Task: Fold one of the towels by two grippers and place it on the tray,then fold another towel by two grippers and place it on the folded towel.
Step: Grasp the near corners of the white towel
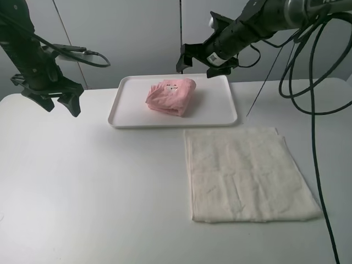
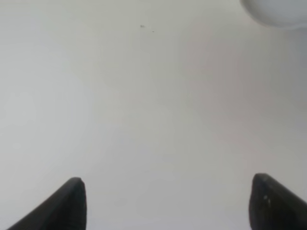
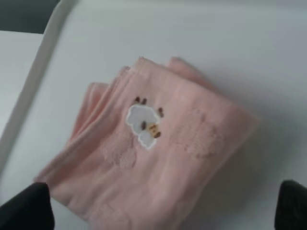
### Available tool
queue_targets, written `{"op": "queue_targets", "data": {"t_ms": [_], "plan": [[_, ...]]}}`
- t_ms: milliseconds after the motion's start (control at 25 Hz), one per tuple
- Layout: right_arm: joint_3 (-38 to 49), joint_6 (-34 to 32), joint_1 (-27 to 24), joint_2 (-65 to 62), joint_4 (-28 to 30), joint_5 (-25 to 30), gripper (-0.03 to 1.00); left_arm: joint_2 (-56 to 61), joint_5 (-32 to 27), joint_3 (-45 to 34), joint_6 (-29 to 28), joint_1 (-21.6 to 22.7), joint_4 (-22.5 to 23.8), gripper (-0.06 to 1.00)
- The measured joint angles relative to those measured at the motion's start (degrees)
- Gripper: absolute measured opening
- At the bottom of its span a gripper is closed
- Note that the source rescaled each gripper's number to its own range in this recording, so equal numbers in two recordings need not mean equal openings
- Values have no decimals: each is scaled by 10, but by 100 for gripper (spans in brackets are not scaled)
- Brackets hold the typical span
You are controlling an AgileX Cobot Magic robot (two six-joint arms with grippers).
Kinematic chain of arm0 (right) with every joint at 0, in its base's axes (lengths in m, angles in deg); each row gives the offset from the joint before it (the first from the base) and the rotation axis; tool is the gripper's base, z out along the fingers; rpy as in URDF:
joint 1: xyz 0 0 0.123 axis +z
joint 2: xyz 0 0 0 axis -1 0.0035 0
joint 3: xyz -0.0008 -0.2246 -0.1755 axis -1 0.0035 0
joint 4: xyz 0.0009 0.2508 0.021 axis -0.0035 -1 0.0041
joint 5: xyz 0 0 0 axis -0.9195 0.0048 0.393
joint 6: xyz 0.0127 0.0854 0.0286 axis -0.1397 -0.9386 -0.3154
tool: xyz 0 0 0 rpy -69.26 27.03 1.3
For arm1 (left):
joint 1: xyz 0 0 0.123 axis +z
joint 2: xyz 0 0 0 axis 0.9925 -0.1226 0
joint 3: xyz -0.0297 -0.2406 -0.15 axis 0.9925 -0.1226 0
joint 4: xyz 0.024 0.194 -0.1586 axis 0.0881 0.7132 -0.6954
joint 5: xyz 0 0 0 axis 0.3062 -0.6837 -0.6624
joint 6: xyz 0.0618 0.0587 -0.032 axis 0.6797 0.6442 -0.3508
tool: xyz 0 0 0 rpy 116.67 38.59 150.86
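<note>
looking down, you had the pink towel (image 1: 171, 97) folded on the tray (image 1: 118, 113) and the cream towel (image 1: 247, 173) flat on the counter (image 1: 93, 187) near it. the right pincer (image 1: 198, 65) stood wide and empty above the pink bundle, the left pincer (image 1: 61, 106) wide and empty over bare counter. the cream cloth looked soft and limp; two neighbouring corners seemed the best hold.

High camera looks down across the table (image 1: 82, 181) toward the tray (image 1: 170, 124) — far and wide. Right wrist camera hangs close above the tray, sharing its pink towel (image 1: 171, 96); left wrist camera faces bare table left of the tray.
</note>
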State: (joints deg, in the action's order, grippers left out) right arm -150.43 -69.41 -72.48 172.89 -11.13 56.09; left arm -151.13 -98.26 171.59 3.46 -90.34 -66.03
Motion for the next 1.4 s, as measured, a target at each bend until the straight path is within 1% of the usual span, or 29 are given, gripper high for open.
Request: {"op": "queue_targets", "data": {"t_ms": [160, 240, 320, 440, 600, 720, 800, 920, 1040, 1080, 1240, 1320, 1400], "plan": [[0, -76, -3, -54, 174, 52, 100, 0, 0, 0, 22, -2, -35, 89], [4, -93, -3, -76, 229, 75, 100, 0, -1, 0, 33, -6, -47, 89], [34, -102, -3, -103, 263, 83, 100, 0, -3, 0, 37, -13, -53, 89], [114, -107, -3, -160, 291, 80, 100, 0, -6, 0, 39, -23, -55, 89], [258, -109, -3, -258, 292, 68, 100, 0, -20, 0, 39, -53, -56, 89], [359, -113, -3, -348, 314, 65, 100, 0, -15, 0, 47, -96, -56, 89], [418, -127, -3, -400, 334, 72, 100, 0, -2, 0, 53, -133, -56, 89], [483, -151, -3, -475, 350, 99, 100, 0, 23, 0, 63, -188, -56, 89], [528, -153, -3, -533, 351, 144, 100, 0, 48, 0, 72, -244, -56, 89], [538, -147, -3, -548, 351, 160, 100, -2, 53, 1, 80, -265, -56, 89], [559, -77, -3, -572, 370, 237, 100, -29, 62, 1, 106, -342, -56, 89], [567, -43, -3, -572, 389, 262, 100, -49, 64, 1, 111, -376, -53, 89], [573, 8, -3, -573, 416, 272, 100, -65, 64, 1, 113, -408, -50, 89]]}}
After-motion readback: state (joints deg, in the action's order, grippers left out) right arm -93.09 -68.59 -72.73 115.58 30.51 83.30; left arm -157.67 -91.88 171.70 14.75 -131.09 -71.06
